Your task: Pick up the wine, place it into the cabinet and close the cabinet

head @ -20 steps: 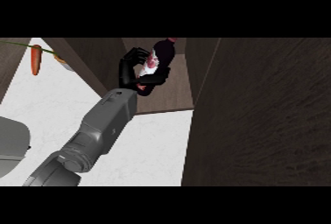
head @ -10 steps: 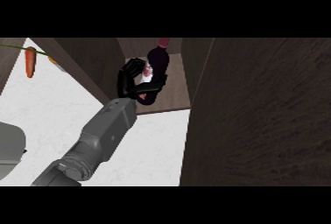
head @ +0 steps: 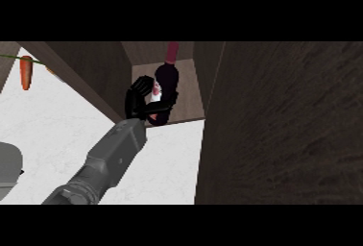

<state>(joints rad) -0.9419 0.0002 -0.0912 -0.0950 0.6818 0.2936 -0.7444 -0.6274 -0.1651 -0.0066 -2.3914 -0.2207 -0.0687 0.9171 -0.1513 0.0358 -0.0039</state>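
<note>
Cabinet: dark brown wood, open. Side wall runs from 11 o'clock toward centre; paler inner panel shows at 12 o'clock

Door: dark wood grain, largest item in view. Fills the 3 o'clock side from top to bottom, swung open, edge just beside the wine

Counter: white, lightly mottled. Covers 9 o'clock down to 6 o'clock, running up to the foot of the cabinet

Right forearm: grey, enters at 7 o'clock, slants up toward centre

Grey rounded shape: at the edge at 8 o'clock, well apart from the forearm; cannot tell what it is

Wine: dark bottle, reddish neck pointing to 12 o'clock, pale label facing 9 o'clock. Sits within the cabinet opening, just above centre. Whether its base rests on the shelf cannot be told

Right hand: black, at centre, inside the opening. Fingers curled round the lower body of the wine, grasping it from the 8 o'clock side

Carrot: orange, on the counter at 10 o'clock, outside the cabinet, well apart from the hand
</note>
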